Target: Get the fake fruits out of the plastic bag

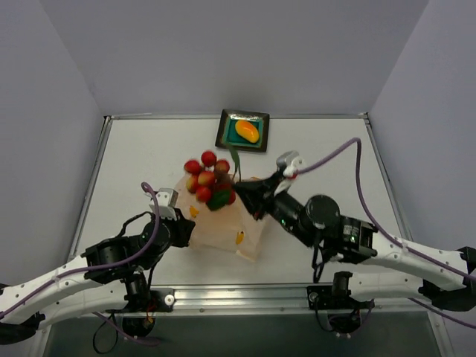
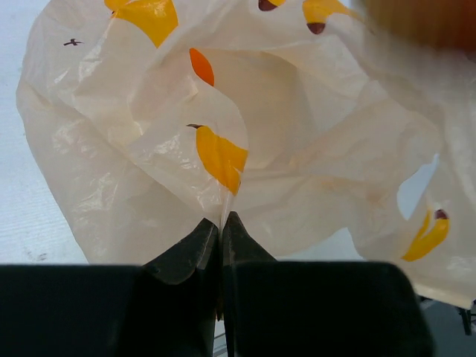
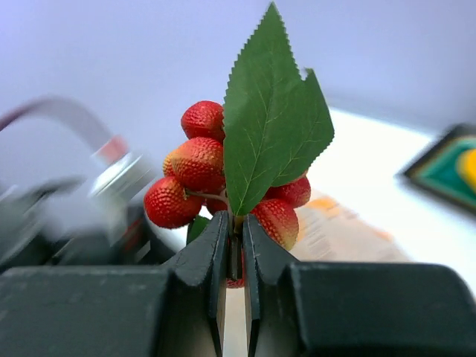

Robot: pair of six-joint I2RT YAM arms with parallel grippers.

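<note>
The pale peach plastic bag (image 1: 227, 227) with banana prints lies mid-table; it fills the left wrist view (image 2: 297, 149). My left gripper (image 1: 181, 220) is shut on a fold of the bag (image 2: 222, 222) at its left edge. My right gripper (image 1: 242, 190) is shut on the stem of the red strawberry cluster (image 1: 208, 178), held above the bag; the cluster and green leaf (image 3: 271, 126) stand up from the jaws (image 3: 235, 223) in the right wrist view. The mango (image 1: 246, 131) lies in the dark tray (image 1: 226, 126) with teal centre. The strawberry cluster is blurred at the left wrist view's top right (image 2: 416, 22).
The tray stands at the back of the table, beyond the bag. White walls close in the left, right and back sides. The right arm's purple cable (image 1: 349, 149) arcs over the right half of the table.
</note>
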